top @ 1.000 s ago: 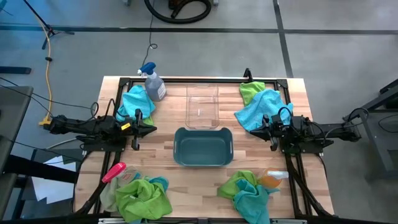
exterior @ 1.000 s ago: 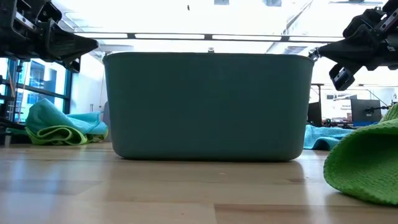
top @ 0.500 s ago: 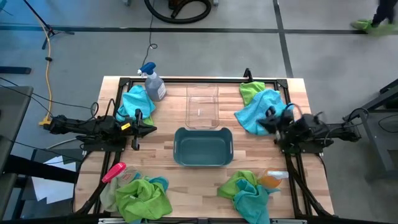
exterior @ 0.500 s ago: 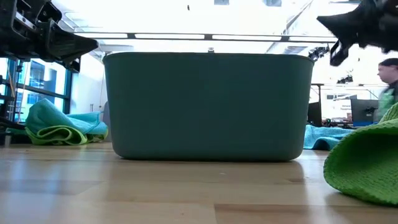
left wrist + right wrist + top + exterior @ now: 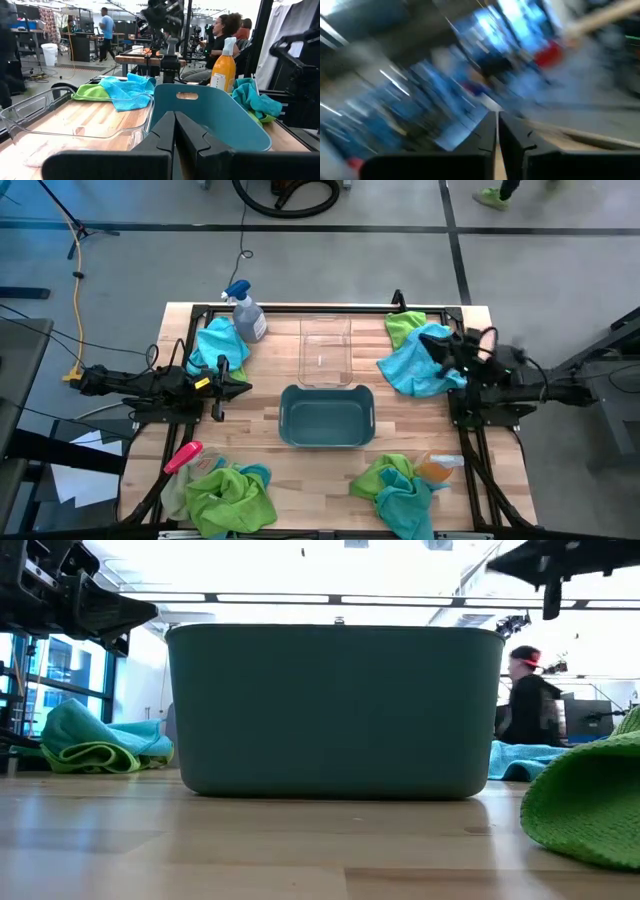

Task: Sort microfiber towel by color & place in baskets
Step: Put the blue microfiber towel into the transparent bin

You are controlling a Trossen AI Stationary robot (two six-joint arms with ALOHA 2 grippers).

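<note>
The right tool point(image 5: 436, 346) is held above a blue towel point(image 5: 410, 366) at the desk's point(image 5: 300, 470) right edge; its fingers look nearly closed and empty. The left tool point(image 5: 240, 383) is shut, empty. The clear bin point(image 5: 325, 352) and teal bin point(image 5: 326, 417) sit mid-desk.

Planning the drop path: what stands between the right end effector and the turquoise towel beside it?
Nothing visible: the right end effector is over the turquoise towel at the table's far right, fingers near shut.
</note>
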